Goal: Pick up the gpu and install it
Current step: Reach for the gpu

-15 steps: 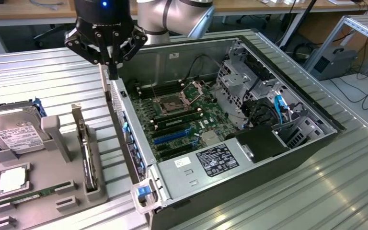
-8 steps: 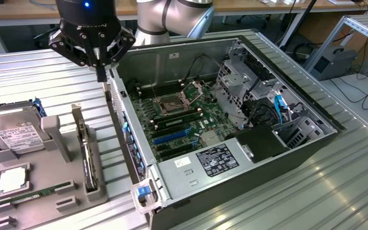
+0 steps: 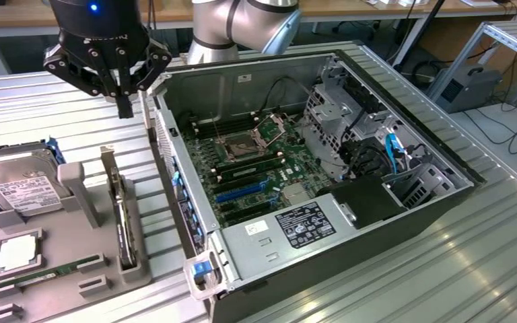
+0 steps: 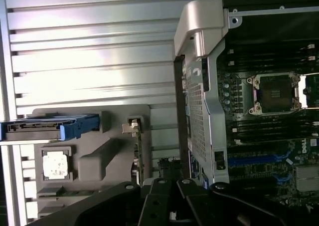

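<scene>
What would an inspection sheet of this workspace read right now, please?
Surface: ribbed metal table carrying a grey holder tray.
Job's things: gpu on edge in the tray; computer case open.
Clutter: hard drive, processor, memory stick, all in the tray.
Grippers: hand shut, empty, hovering over the table beside the case.
Cables: blue cable, black leads inside the case.
Surroundings: aluminium frame, workbenches.

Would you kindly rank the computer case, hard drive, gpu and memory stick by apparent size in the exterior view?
1. computer case
2. hard drive
3. gpu, standing edge-on, so it shows as a narrow strip
4. memory stick, shorter and thinner, though close to the gpu
</scene>
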You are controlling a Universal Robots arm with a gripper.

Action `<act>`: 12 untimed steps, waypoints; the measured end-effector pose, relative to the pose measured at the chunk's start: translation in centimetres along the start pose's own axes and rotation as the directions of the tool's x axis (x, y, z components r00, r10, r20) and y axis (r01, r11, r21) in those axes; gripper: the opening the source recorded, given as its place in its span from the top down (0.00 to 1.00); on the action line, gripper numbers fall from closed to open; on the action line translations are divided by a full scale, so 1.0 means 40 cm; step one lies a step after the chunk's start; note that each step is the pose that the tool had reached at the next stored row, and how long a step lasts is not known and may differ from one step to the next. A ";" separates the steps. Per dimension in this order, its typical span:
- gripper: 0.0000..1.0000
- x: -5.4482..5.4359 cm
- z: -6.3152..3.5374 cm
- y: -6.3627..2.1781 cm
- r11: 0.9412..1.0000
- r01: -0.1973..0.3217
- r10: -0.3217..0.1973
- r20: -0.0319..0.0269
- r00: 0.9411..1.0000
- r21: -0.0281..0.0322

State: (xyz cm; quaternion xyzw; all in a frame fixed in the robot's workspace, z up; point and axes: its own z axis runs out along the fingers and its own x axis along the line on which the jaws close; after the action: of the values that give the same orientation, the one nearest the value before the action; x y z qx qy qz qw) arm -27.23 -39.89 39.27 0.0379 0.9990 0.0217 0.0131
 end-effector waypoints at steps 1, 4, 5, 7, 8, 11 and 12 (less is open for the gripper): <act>0.89 0.005 0.000 0.000 1.000 0.000 0.000 0.000 1.000 0.000; 0.89 0.024 -0.001 -0.002 1.000 0.000 0.000 0.000 1.000 0.000; 0.89 0.028 -0.001 -0.002 1.000 0.000 0.000 0.000 1.000 0.000; 0.89 0.029 -0.001 -0.002 1.000 0.000 0.000 0.000 1.000 0.000; 0.89 0.029 -0.001 -0.002 1.000 0.000 0.000 0.000 1.000 0.000; 0.89 0.029 -0.001 -0.002 1.000 0.000 0.000 0.000 1.000 0.000; 0.89 0.030 -0.001 -0.002 1.000 0.000 0.000 0.000 1.000 0.000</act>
State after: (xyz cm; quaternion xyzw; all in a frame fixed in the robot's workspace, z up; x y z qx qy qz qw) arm -28.44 -39.90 39.27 0.0379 0.9990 0.0217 0.0131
